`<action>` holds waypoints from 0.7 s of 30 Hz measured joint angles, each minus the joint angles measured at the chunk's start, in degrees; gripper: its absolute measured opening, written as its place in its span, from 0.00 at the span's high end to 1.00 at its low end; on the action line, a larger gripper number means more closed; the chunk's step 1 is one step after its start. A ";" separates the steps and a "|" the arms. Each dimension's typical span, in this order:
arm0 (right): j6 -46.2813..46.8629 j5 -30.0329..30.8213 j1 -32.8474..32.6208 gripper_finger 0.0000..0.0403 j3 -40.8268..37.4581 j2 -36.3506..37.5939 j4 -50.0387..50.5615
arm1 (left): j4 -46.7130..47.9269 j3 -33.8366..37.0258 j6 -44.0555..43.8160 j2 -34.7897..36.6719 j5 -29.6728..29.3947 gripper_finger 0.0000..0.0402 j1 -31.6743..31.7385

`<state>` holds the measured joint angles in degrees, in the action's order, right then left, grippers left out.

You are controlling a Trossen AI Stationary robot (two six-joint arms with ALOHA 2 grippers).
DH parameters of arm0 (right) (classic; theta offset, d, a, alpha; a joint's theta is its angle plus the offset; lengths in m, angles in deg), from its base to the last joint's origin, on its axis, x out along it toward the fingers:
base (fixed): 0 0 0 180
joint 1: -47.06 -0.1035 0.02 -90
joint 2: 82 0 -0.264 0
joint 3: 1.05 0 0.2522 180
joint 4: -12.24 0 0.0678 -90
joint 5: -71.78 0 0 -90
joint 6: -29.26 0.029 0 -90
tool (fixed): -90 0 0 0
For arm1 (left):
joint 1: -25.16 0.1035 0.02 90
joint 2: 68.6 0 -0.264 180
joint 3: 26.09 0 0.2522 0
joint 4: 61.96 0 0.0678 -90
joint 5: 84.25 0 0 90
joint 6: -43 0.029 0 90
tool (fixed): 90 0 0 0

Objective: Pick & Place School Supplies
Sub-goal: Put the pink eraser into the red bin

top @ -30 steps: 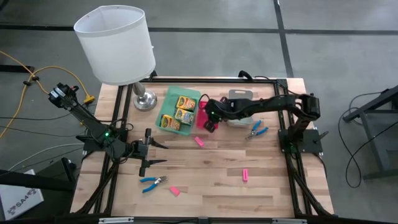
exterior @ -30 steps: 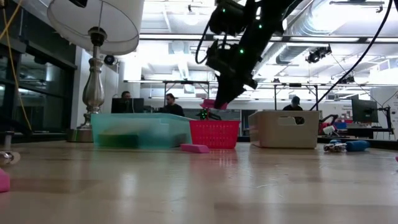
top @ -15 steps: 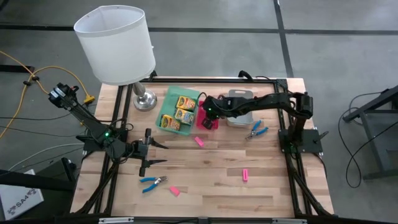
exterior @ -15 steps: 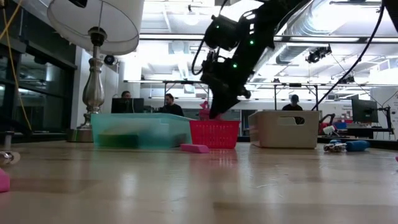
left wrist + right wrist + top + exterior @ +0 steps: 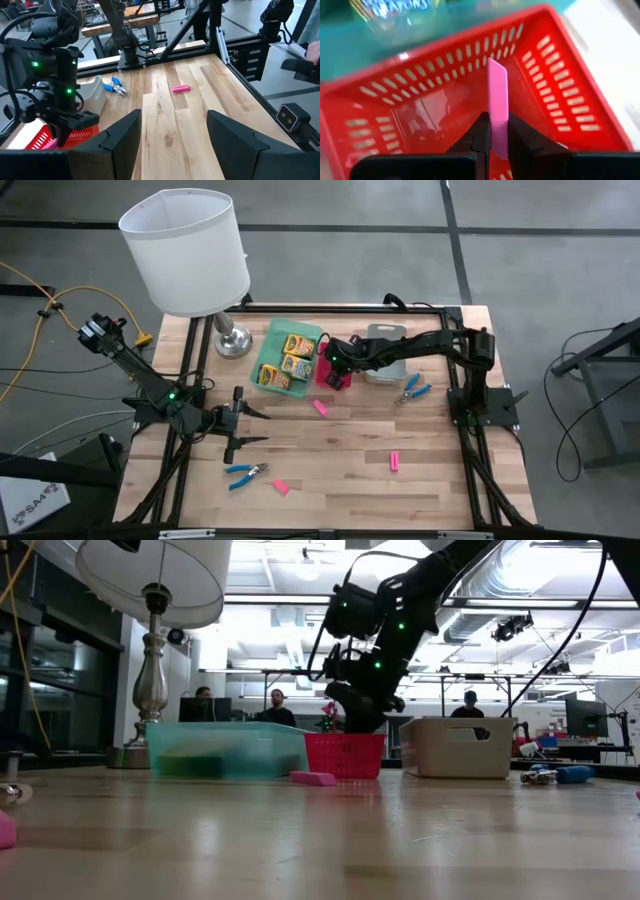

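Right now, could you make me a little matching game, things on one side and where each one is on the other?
Things:
1. crayon boxes
2. pink eraser in the right tool
3. left tool
4. grey tray

Places:
A. open above bare wood, near the table's left edge
B. inside the green tray
C. held over the pink basket
D. under the right arm

Pairs: 1-B, 2-C, 3-A, 4-D

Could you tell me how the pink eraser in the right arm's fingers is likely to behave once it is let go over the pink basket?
The pink eraser stands straight out from the right gripper without sagging, so it is probably stiff. It is small and thin, so likely light. Flat-sided, it should land and lie flat in the pink basket rather than roll.
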<state>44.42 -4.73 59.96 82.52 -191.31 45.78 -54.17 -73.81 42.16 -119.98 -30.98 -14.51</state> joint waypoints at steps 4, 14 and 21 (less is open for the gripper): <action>0.00 0.07 0.20 0.93 0.01 0.02 0.23 | 0.01 0.00 0.00 0.00 0.00 0.46 0.01; 0.00 0.12 0.39 0.84 0.01 0.02 0.52 | 0.01 0.00 0.00 0.01 0.14 0.46 -0.01; -0.01 -0.02 0.39 0.85 0.01 0.02 0.54 | 0.01 0.00 -0.02 0.00 0.15 0.46 -0.01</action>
<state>44.41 -4.75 60.36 82.53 -191.30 46.32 -54.16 -73.81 42.14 -119.98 -30.82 -14.52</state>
